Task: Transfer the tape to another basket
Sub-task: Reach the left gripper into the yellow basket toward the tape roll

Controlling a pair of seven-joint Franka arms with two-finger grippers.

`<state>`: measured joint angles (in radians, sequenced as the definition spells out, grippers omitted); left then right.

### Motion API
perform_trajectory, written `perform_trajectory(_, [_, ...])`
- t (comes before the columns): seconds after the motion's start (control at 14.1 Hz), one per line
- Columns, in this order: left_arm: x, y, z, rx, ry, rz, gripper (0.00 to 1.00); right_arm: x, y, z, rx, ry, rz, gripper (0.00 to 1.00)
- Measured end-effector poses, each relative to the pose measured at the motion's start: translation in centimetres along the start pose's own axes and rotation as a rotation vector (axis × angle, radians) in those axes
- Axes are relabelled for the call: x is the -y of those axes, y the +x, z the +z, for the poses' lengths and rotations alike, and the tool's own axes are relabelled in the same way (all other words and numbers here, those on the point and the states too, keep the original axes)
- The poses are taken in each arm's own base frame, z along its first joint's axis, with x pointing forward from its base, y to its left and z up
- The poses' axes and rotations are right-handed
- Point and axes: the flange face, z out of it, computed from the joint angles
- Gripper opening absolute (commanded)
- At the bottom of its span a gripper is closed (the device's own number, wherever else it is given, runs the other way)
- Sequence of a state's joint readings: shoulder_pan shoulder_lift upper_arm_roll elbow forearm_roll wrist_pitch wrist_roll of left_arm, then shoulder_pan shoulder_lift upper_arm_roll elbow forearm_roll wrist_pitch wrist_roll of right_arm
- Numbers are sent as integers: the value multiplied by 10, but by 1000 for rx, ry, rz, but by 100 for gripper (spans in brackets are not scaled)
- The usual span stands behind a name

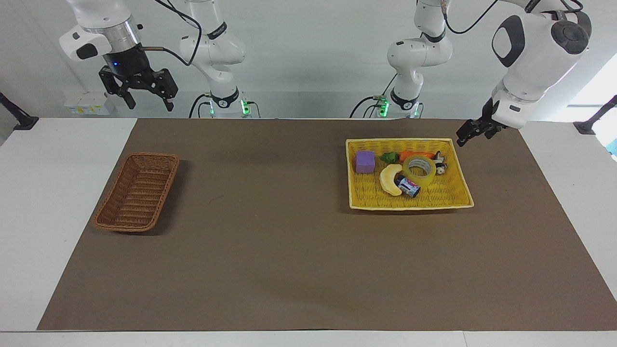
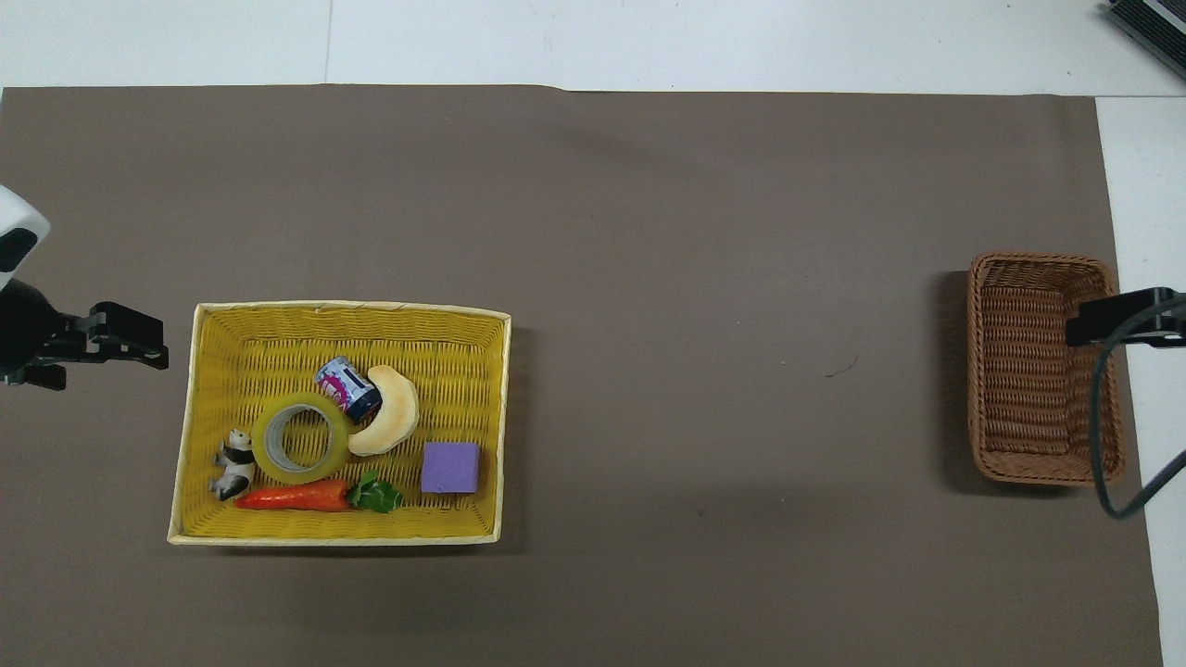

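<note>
Brown mat covers the table (image 1: 29, 202). Tape (image 1: 419, 167) lies flat in the yellow tray (image 1: 409, 205), right of frame centre, beside the banana (image 1: 390, 179) and carrot (image 1: 417, 154). Basket (image 1: 137, 192) sits mid-left. My left gripper (image 1: 475, 131) hangs by the tray's upper-right corner, fingers wide. My right gripper (image 1: 147, 100) waits upper left, fingers wide.

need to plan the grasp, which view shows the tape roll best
The overhead view: the yellowish translucent ring-shaped packing tape roll shows its full ring and open core, lying in the yellow woven tray. The facing view shows it slantwise, foreshortened.
</note>
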<state>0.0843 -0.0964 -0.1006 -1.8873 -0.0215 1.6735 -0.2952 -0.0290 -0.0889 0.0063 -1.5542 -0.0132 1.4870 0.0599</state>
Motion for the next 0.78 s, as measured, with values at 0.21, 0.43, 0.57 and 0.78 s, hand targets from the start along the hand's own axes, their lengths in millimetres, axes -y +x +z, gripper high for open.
perform_trajectory(0.21, [-1, -1, 31, 10, 5, -117, 100, 0, 0, 0, 0, 0, 0, 100])
perform_trajectory(0.43, [0, -6, 74, 40, 19, -172, 100, 0, 0, 0, 0, 0, 0, 100])
perform_trajectory(0.57, [2, -11, 105, 57, 27, -181, 100, 0, 0, 0, 0, 0, 0, 100])
perform_trajectory(0.78, [-4, -22, 145, 66, 35, -163, 100, 0, 0, 0, 0, 0, 0, 100])
